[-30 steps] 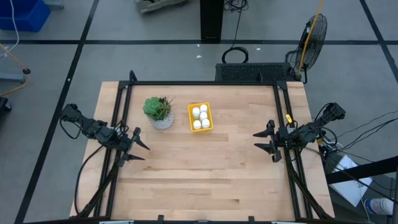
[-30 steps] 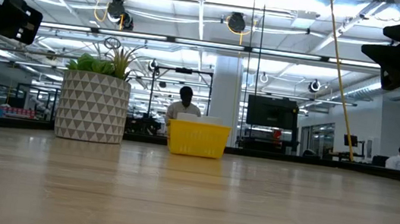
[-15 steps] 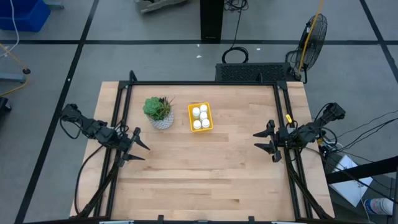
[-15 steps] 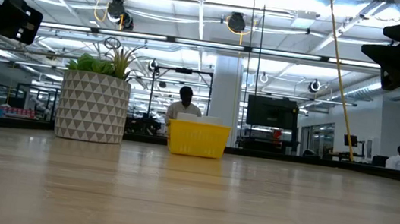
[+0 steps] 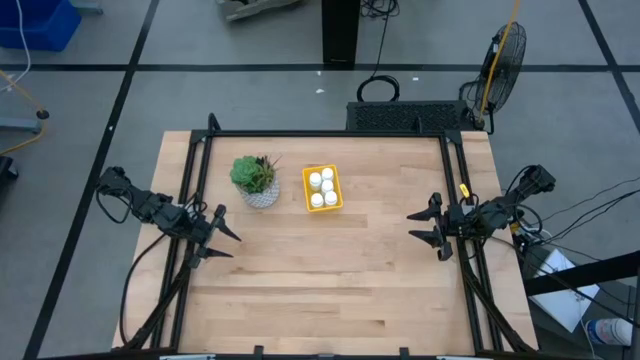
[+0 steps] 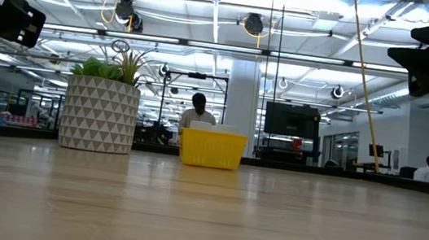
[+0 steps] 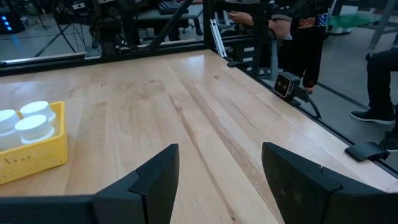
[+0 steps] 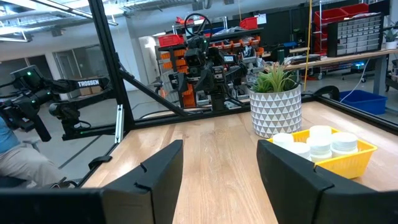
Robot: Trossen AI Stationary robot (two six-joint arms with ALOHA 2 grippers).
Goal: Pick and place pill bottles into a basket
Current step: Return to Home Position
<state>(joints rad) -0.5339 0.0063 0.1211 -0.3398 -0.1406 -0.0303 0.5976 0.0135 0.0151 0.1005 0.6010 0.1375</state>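
Observation:
The yellow basket [image 5: 322,188] stands on the table's far middle, with several white pill bottles [image 5: 322,187] upright inside it; they also show in the left wrist view [image 7: 28,127] and the right wrist view [image 8: 314,144]. My left gripper [image 5: 226,243] hovers open at the table's left edge, its fingers pointing toward the right, well short of the basket. My right gripper [image 5: 420,226] hovers open at the right edge, pointing toward the left. Both have nothing between their fingers.
A green succulent in a white patterned pot [image 5: 256,180] stands just left of the basket. A black frame [image 5: 320,134] runs along the table's far, left and right sides. Bare wood lies between the two grippers. People [image 6: 199,112] show in the room behind.

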